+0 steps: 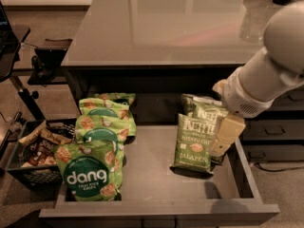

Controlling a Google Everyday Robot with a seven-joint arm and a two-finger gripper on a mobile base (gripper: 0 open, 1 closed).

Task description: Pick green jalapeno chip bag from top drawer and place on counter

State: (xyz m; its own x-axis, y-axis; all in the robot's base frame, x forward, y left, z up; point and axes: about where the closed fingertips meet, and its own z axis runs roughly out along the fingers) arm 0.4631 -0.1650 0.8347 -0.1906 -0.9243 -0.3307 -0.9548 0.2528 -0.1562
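Note:
Three dark olive-green Kettle jalapeno chip bags stand in the right half of the open top drawer (152, 179). The front bag (194, 144) shows JALAPENO at its bottom, and the other two lean just behind it. My gripper (222, 144), cream-coloured on a white arm, reaches in from the right. It is still above the drawer, by the tops of the bags. The glossy grey counter (161, 27) lies above and behind the drawer.
Several brighter green "dang" bags (90, 172) fill the drawer's left half. A black crate of dark snack packs (33, 151) stands on the floor at left. A dark stand (45, 61) is at the far left. Closed drawers (275, 127) are at the right.

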